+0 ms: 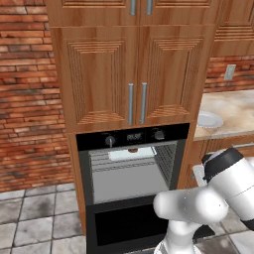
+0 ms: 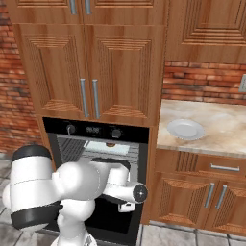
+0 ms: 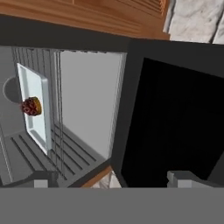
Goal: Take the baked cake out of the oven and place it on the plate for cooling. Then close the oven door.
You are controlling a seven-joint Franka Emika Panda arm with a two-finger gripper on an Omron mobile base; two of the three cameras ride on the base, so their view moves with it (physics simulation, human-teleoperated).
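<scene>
The oven (image 1: 134, 136) stands open, its black oven door (image 1: 129, 225) folded down in front. On an upper rack lies a pale square tray (image 1: 131, 154), and the cake (image 1: 132, 149) is a small brown lump on it. In the hand view, which is rolled sideways, the cake (image 3: 30, 106) sits on the tray (image 3: 37, 94) deep in the grey cavity, with the oven door (image 3: 175, 122) to the right. My gripper (image 3: 111, 179) is open and empty, outside the cavity over the door's hinge edge. The white plate (image 1: 208, 119) (image 2: 185, 129) rests on the counter to the right.
Wire racks and ribbed walls line the oven cavity (image 3: 87, 109). Wooden cabinet doors (image 1: 136, 74) with vertical handles hang above the oven. The marble counter (image 2: 216, 125) runs right of it, over drawers and cabinets. My own arm (image 2: 81, 185) crosses in front of the oven.
</scene>
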